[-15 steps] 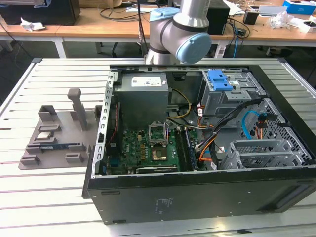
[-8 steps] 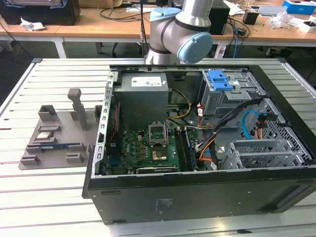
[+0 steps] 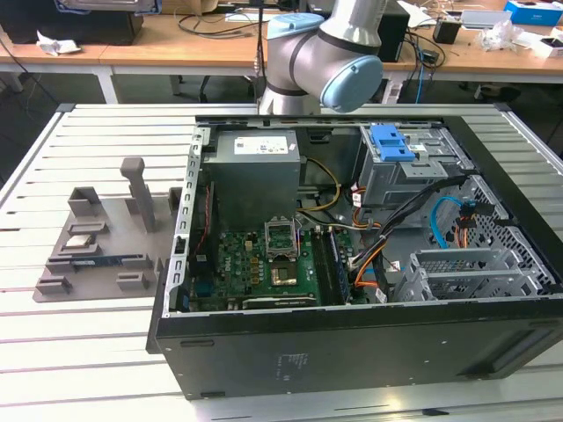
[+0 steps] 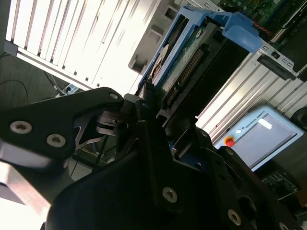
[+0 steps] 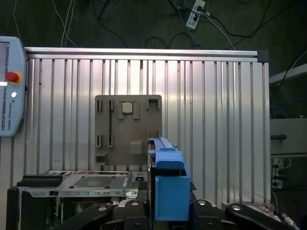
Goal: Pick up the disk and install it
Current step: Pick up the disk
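No print is reported as readable text. Print carriers:

1. White sticker [image 3: 258, 143] on the grey power-supply box [image 3: 255, 180] in the exterior view: rows of fine print, too small to read.
2. Control pendant [image 5: 8, 57] in the first wrist view: one line of small dark lettering [image 5: 10, 115] runs lengthwise below the red button [image 5: 13, 76]. In the second wrist view, a similar line of lettering crosses the pendant face above its screen.
3. Black outer panel [image 3: 352, 352] of the computer case: small pale markings [image 3: 295, 362], not legible.
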